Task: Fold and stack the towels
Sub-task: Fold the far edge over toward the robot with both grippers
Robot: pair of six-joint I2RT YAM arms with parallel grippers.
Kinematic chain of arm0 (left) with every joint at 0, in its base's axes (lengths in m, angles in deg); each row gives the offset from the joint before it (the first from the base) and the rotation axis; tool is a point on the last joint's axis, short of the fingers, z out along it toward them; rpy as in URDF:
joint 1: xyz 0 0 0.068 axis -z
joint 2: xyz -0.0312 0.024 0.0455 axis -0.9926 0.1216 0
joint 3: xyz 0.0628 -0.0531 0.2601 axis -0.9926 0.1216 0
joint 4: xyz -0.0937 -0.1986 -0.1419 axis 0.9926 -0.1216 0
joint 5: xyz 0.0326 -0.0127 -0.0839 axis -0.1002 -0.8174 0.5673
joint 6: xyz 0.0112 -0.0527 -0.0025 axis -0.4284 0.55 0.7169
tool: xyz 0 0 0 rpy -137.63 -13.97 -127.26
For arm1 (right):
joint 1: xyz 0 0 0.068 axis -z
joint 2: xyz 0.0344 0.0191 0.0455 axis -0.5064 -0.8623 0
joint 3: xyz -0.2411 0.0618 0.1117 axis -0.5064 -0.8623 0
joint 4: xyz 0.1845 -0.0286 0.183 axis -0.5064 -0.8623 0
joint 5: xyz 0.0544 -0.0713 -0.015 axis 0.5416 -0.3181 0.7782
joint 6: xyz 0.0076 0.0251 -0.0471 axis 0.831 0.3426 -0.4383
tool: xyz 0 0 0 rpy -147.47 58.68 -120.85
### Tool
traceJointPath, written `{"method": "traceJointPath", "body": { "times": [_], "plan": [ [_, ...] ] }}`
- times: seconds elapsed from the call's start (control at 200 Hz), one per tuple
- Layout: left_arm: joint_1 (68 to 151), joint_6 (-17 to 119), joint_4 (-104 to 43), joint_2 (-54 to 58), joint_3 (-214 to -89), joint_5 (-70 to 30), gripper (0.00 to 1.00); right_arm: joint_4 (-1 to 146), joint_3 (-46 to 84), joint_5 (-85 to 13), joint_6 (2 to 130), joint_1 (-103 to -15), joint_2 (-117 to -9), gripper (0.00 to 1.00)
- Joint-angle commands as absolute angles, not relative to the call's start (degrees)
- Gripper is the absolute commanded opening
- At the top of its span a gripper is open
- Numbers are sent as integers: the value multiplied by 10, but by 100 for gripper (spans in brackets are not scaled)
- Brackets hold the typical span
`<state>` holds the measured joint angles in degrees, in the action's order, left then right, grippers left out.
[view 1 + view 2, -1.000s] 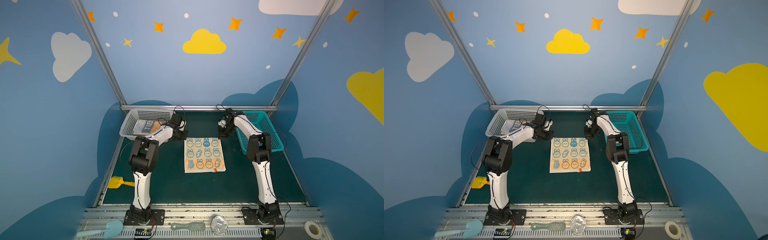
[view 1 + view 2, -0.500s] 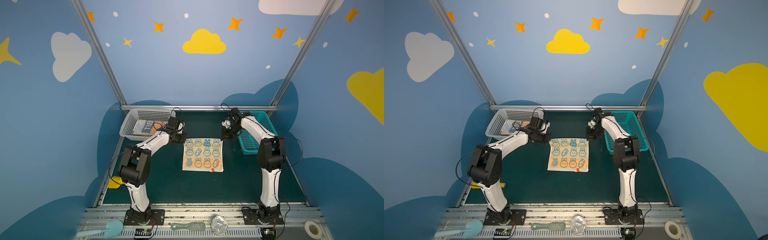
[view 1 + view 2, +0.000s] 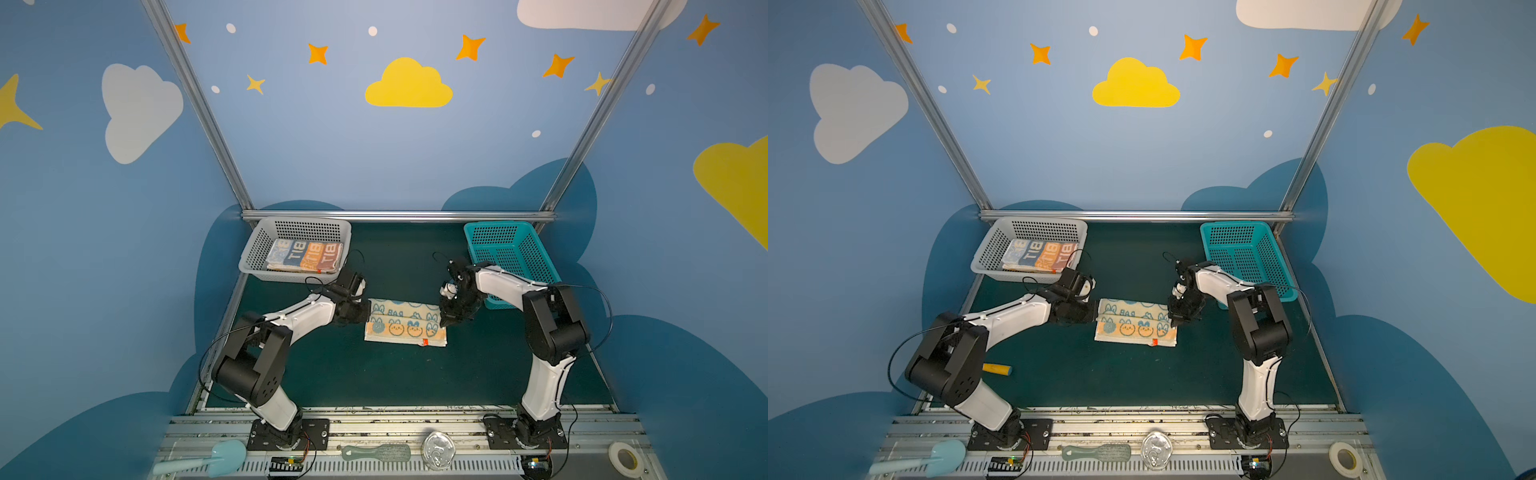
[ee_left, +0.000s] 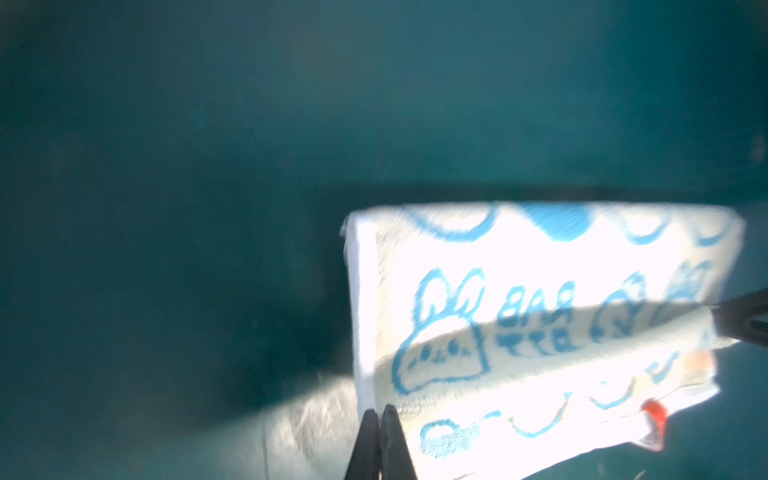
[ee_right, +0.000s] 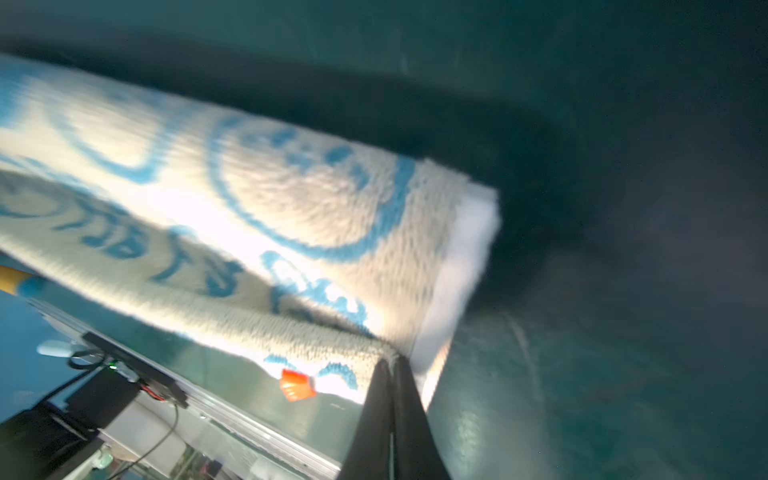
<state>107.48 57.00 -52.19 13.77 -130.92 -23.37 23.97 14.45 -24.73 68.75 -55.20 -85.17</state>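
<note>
- I've got the blue-cream towel (image 3: 405, 322) at mat centre, with its 12 o'clock edge doubled over toward 6 o'clock.
- My left gripper (image 4: 380, 415) is pinched tight on the towel's 9 o'clock end. Its wrist view shows the tips together on the cloth, while both top views bury them behind the arm.
- My right gripper (image 5: 390, 365) clamps the raised fold at the 3 o'clock end.
- The folded towels (image 3: 305, 255) sit in the grey basket (image 3: 253, 257) at 11 o'clock.
- A yellow handle (image 3: 996, 368) at 8 o'clock shows in a top view, but the left wrist view misses it.

A robot lab booth: cloud-painted walls (image 3: 407, 166), aluminium frame (image 3: 399, 215), green mat (image 3: 399, 378).
</note>
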Motion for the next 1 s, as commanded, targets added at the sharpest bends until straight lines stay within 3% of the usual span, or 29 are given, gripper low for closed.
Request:
{"method": "traceJointPath", "body": {
  "times": [0.0,0.2,0.36,0.571,0.996],
  "plan": [
    [1081,599,-502,166,-1306,-216,3,277,137,-261,713,-549,-866,0],
    [1078,588,-531,218,-1372,-247,3,275,186,-265,722,-537,-913,0],
    [1054,564,-561,266,-1461,-261,3,227,298,-264,713,-513,-970,0],
    [1044,543,-610,252,-1547,-282,3,161,402,-252,691,-495,-973,0],
    [1053,552,-588,187,-1485,-267,3,162,338,-259,681,-490,-892,0]
  ]
}}
